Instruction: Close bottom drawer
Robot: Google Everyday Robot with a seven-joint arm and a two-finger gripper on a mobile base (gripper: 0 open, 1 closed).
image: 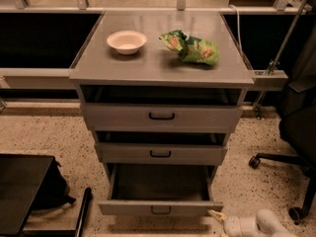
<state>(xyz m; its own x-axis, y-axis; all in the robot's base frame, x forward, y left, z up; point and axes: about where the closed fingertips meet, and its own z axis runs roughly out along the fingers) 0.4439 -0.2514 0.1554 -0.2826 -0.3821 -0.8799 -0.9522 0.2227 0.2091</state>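
The bottom drawer (pixel 159 209) of the grey metal cabinet (pixel 160 68) stands pulled far out, its inside empty and its low flat front carrying a small dark handle (pixel 160 210). My gripper (pixel 217 215) comes in from the lower right on a white arm (pixel 256 225). Its tip is just beside the right end of the bottom drawer's front, close to it; contact cannot be told. The middle drawer (pixel 160 153) and top drawer (pixel 161 116) each stand slightly out.
A white bowl (pixel 126 41) and a green snack bag (pixel 190 47) lie on the cabinet top. A black office chair (pixel 296 132) stands at the right. A black case and bag (pixel 29 191) sit on the speckled floor at the lower left.
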